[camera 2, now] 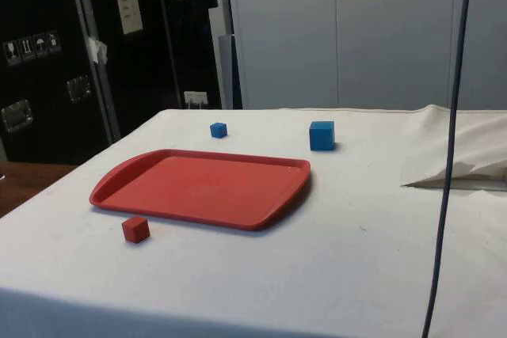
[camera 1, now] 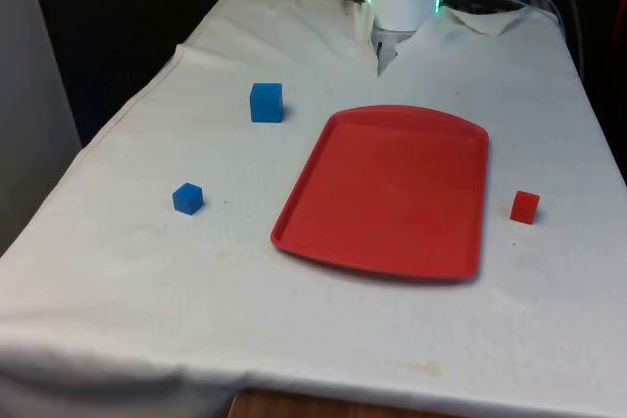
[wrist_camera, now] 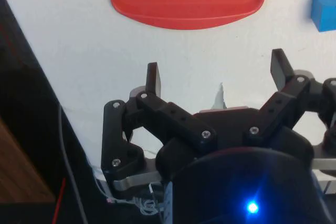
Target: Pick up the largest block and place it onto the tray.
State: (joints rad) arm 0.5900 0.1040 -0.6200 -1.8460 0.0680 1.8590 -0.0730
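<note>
Because nothing had yet been lifted, every piece lay loose on the white cloth (camera 1: 323, 340), which draped smooth over the tabletop's near edge and wrinkled toward its far corners. Nearest that near edge sat the red tray (camera 1: 387, 188), a shallow rounded-corner rectangle of glossy plastic with a low raised rim, bare inside and, by the look of it, left open to receive the block. Just off its rim toward the front view's right edge of the tabletop rested a small red cube (camera 1: 524, 207), and well apart toward the opposite edge lay a small blue cube (camera 1: 187, 198), both crisp-edged and matte. Farther back, near the tray's far corner but not touching it, stood the large blue block (camera 1: 265, 103), clearly the biggest of the three and so judged to be the task's target; it sat flat on one face with room all round it, which should suit a grasp from above. Farthest of all, at the tabletop's far edge beyond the tray, the black gripper (wrist_camera: 218, 72) hung above the cloth with its two slim fingers spread wide and nothing between them, the tray's curved end and a corner of the large blue block (wrist_camera: 324, 9) lying ahead of it in the wrist view.
</note>
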